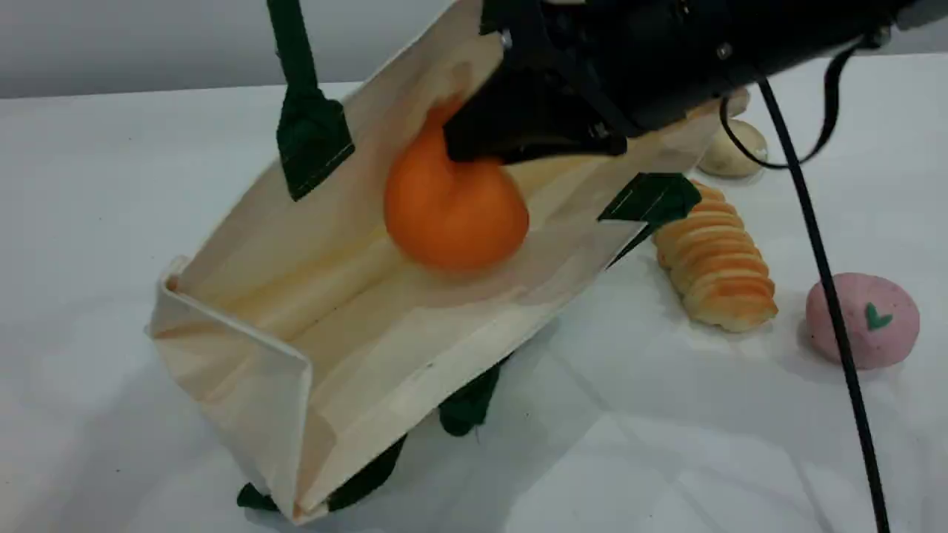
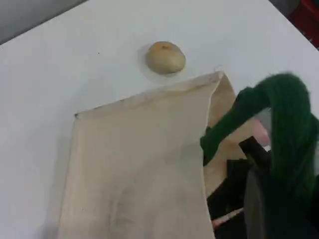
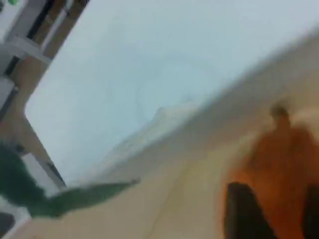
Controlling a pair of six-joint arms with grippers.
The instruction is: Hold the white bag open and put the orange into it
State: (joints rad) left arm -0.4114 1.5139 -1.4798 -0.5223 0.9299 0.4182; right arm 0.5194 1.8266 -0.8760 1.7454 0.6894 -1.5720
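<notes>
The white bag (image 1: 355, 311) lies tilted on the table with its mouth wide open toward the camera. Its upper green rope handle (image 1: 292, 52) is pulled taut toward the top edge. In the left wrist view that handle (image 2: 284, 109) loops over my left gripper (image 2: 269, 199), which looks shut on it, above the bag's canvas (image 2: 139, 164). The orange (image 1: 455, 215) hangs inside the bag's mouth, just above the lower wall. My right gripper (image 1: 511, 141) is shut on its top. The blurred right wrist view shows dark fingertips (image 3: 244, 211) either side of the orange (image 3: 279, 159).
A ridged bread loaf (image 1: 715, 259) lies right of the bag, a pink ball (image 1: 863, 318) farther right, and a beige lump (image 1: 733, 148) behind them, also in the left wrist view (image 2: 166, 57). A black cable (image 1: 822, 274) hangs across the right side. The second handle (image 1: 466, 403) lies under the bag.
</notes>
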